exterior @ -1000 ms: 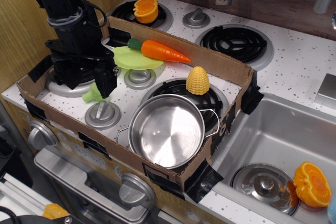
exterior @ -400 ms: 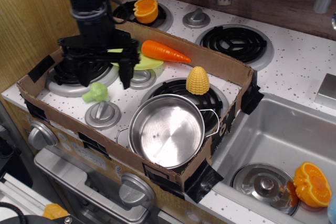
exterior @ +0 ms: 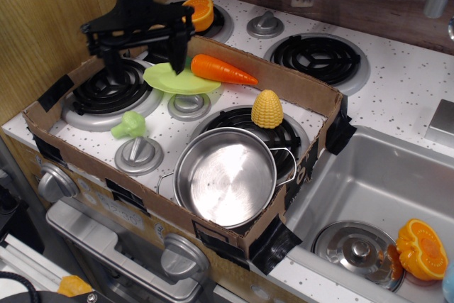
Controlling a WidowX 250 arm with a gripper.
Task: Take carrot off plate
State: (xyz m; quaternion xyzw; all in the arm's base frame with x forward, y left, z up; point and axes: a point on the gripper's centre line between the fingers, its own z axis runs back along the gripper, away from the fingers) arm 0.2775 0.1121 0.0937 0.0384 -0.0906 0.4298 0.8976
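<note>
Orange carrot (exterior: 216, 69) lies untouched at the lime plate's right edge, tip toward 3 o'clock. Since a second ago the gripper (exterior: 140, 51), fingers spread and empty, has travelled from 7 o'clock to the carrot's green end; grasping remains undone.
</note>
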